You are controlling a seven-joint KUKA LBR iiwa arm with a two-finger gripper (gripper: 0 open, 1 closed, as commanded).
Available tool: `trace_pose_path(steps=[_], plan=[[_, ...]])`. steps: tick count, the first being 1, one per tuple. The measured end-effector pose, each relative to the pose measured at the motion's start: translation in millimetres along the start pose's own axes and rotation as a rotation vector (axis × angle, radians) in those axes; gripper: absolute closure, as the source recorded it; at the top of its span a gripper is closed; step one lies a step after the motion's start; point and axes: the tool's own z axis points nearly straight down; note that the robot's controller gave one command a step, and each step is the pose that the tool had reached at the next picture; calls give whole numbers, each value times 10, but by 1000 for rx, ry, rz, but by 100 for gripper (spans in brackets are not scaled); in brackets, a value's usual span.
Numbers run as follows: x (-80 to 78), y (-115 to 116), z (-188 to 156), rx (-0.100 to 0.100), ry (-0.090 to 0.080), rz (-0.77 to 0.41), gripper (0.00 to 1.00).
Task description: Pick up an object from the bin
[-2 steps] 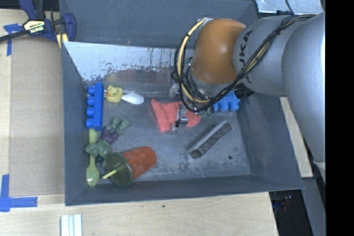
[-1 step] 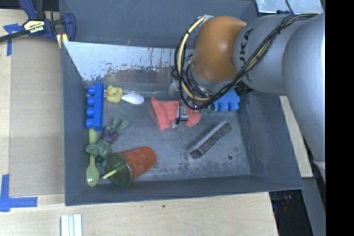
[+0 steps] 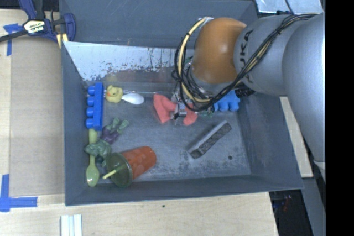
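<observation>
The claw [image 3: 180, 112] at the pink toy [image 3: 162, 109]
The pink toy lies in the middle of the grey bin [image 3: 77, 135] — a blue block [image 3: 227, 103] is near on its right. Is the claw open or closed — cannot tell.

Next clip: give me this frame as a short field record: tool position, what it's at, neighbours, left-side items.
tool position: tool down at the pink soft piece
grasp: cannot tell
right of it: blue block
toward the view's bottom: grey bar
left side: long blue brick, yellow toy, white spoon
lower left: orange cup on its side beside green and purple toys
</observation>
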Motion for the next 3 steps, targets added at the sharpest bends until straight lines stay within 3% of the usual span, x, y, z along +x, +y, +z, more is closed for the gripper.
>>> trace_pose_path(steps=[2,3], plan=[[3,-2,-99,0,-1,1,100],[7,-4,-310,0,1,0,100]])
